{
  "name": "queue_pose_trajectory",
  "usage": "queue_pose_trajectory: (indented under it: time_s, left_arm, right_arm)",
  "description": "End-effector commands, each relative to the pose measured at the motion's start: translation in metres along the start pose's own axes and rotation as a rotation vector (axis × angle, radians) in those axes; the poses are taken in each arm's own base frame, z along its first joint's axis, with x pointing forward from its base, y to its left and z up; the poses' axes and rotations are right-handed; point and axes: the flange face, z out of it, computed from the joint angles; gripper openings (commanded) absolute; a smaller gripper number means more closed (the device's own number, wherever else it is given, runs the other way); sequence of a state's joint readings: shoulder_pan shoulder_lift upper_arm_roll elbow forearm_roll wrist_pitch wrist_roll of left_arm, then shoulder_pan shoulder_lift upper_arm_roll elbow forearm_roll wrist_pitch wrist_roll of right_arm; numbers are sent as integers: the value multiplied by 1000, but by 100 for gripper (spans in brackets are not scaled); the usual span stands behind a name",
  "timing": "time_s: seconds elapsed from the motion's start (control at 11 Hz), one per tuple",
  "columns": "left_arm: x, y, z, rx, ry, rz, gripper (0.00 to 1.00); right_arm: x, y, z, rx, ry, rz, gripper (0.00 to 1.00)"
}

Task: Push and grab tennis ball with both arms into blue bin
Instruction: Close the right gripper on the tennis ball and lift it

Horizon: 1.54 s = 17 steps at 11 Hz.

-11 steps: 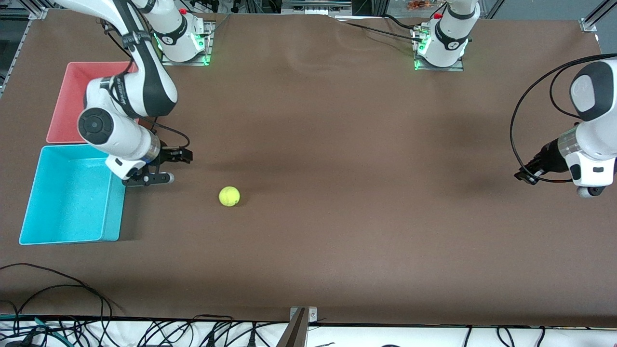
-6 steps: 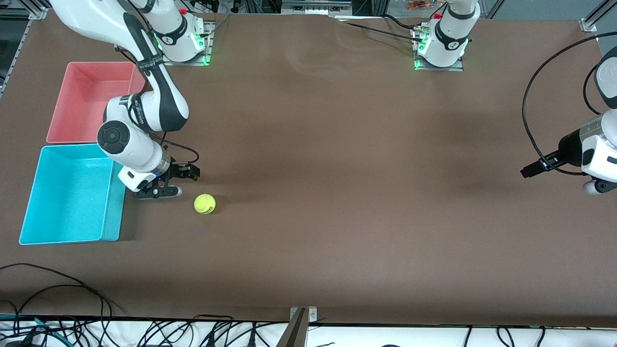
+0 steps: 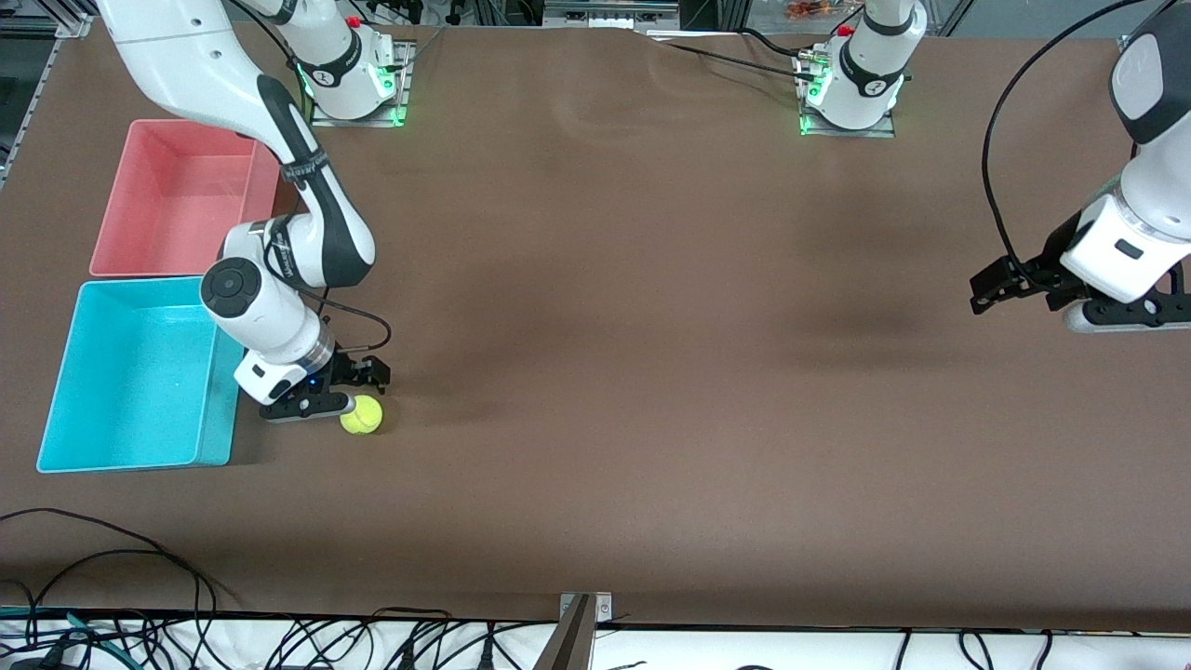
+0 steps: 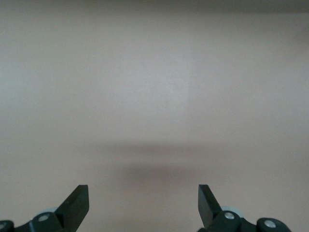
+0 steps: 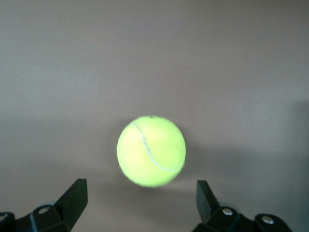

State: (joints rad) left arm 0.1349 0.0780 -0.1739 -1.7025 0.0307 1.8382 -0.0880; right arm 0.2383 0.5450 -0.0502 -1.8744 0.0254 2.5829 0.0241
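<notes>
The yellow-green tennis ball (image 3: 362,414) lies on the brown table beside the blue bin (image 3: 216,400), a short way toward the left arm's end from it. My right gripper (image 3: 368,374) is low over the table right by the ball, open. In the right wrist view the ball (image 5: 151,151) sits just ahead of the open right gripper (image 5: 140,194), between the lines of its fingers, not gripped. My left gripper (image 3: 992,285) hangs open and empty over bare table at the left arm's end; the left wrist view shows only its open gripper (image 4: 142,193) and table.
A pink bin (image 3: 110,237) stands next to the blue bin, farther from the front camera. Both bins hold nothing. Black cables (image 3: 112,558) lie along the table's front edge. The two arm bases (image 3: 349,84) stand at the back edge.
The ball has rolled toward the blue bin and nearer to the front camera. My right gripper has followed it and now sits right beside it. My left arm has drawn back and turned.
</notes>
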Motion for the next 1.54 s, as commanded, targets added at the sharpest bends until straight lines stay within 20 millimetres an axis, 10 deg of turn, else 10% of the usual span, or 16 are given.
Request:
queue_pose_trajectory:
  time_s: [0.0,1.27,1.45]
  left_arm:
    - [-16,11,-27,21,28,105,100]
    - [-15,-5,-30,-20,26,177,100]
    - [-9,-3,-46,-19,61,171,100]
  right_arm:
    - [20,5,14,-6,44,-38,100]
    - [47,34,63,-45,93,-102,100]
    - [44,37,67,-37,75,-86,58]
